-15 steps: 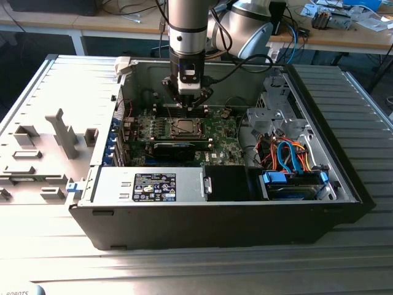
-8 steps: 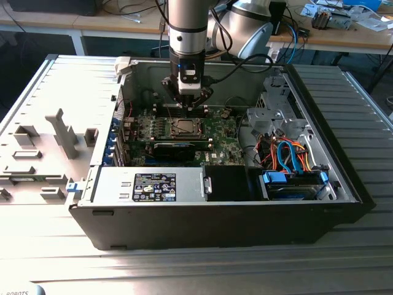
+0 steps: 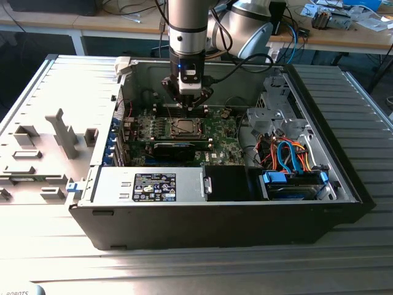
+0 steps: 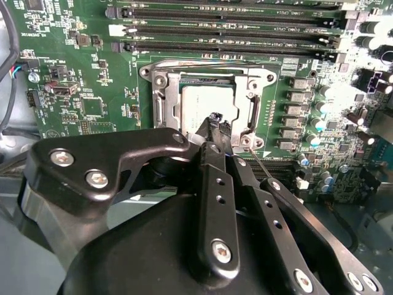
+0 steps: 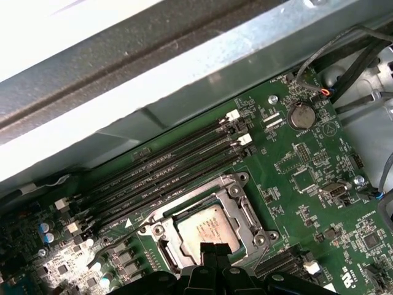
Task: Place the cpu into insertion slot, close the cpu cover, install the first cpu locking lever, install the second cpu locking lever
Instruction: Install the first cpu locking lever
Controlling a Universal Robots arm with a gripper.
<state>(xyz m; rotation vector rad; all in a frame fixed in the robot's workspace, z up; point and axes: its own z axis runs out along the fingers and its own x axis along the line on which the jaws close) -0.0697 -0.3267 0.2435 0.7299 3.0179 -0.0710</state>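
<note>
Pincer: fingers narrow, tips together, poised over the socket's edge beside a thin locking lever, probably to work it. Whether it gripped anything could not be told.
Cpu: seated in the insertion slot, hiding it. The cpu cover lay flat around its silver top.
Writing: label on the case's near side, illegible.

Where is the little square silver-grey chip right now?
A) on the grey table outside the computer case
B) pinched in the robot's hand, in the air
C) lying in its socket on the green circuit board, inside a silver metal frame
C: in the second wrist view the square silver-grey chip lies flat inside the thin silver metal frame on the green circuit board, the black hand poised over its edge.
</note>
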